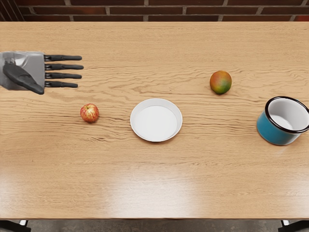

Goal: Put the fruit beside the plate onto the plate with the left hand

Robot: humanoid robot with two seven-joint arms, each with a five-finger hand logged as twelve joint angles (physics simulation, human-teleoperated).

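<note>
My left hand hangs over the table at its far left, and my fingers are stretched out straight and flat, side by side, pointing toward 3 o'clock, with the thumb folded across the palm; they have hold of nothing. My right hand does not show at all. The white plate sits empty near the middle of the table. The apple lies at the plate's 9 o'clock, near it but not touching, and from my hand it sits at about 5 o'clock. A mango lies out at the plate's 2 o'clock, and a blue cup with a white inside stands well apart at 3 o'clock. I take the apple to be the fruit meant, since it lies nearer the plate and on my own side, though the mango is not far off either. So I judge the task barely begun: this is the reach, with no grasp made. The next move calls for bringing my hand down toward 5 o'clock until the palm is over the apple, with fingers and thumb spread wide enough to close around its round sides. It is smooth and could roll if I nudge it first.
</note>
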